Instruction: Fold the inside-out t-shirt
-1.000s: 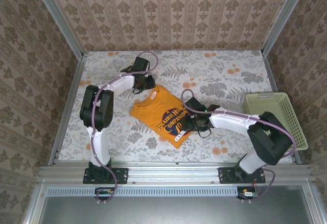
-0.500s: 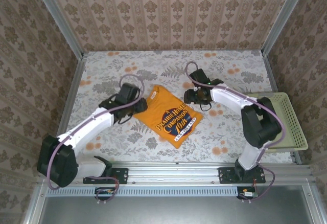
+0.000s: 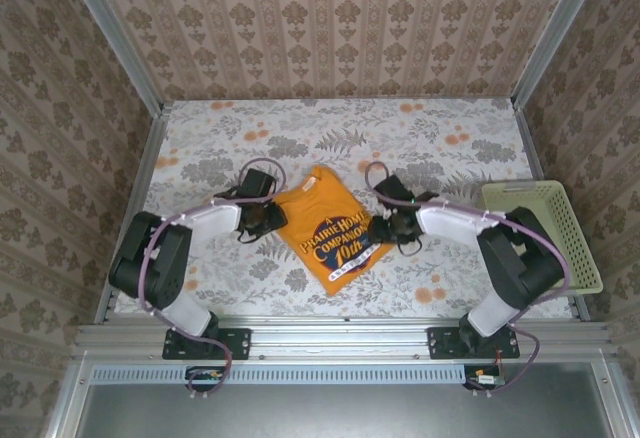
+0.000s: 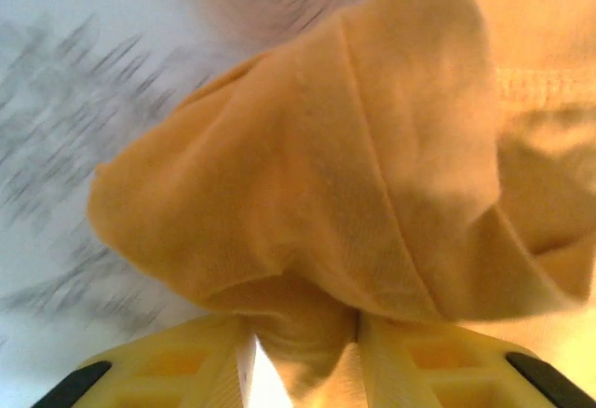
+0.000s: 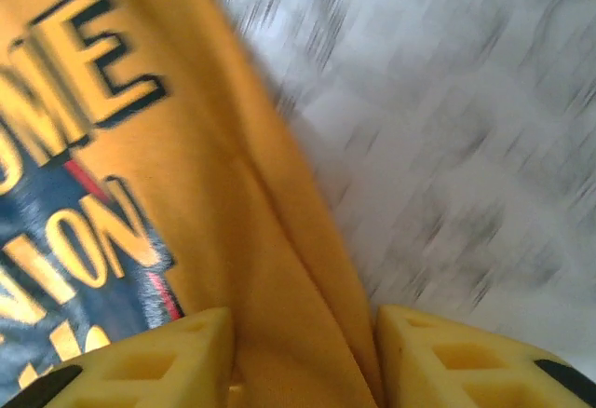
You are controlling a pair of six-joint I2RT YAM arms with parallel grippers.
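Note:
The mustard-orange t-shirt [image 3: 330, 230] lies mid-table with its dark printed lettering facing up. My left gripper [image 3: 263, 216] is at the shirt's left edge. In the left wrist view a bunched fold of plain orange cloth [image 4: 307, 194] runs down between the yellow fingers [image 4: 186, 366], and the left gripper [image 4: 303, 338] is part open around it. My right gripper [image 3: 388, 226] is at the shirt's right edge. In the right wrist view its yellow fingers [image 5: 447, 357] straddle a folded ridge of the t-shirt [image 5: 279, 268] beside the lettering. The right gripper [image 5: 303, 324] is part open around that ridge.
A pale cream mesh basket [image 3: 520, 190] stands at the table's right edge, close behind the right arm's elbow. The floral tablecloth [image 3: 420, 143] stretches back to the patterned walls. A metal rail [image 3: 340, 333] runs along the near edge.
The right gripper is back at the shirt's right edge and has partly closed. The left gripper shifted to the left edge. The shirt looks narrower and slightly turned.

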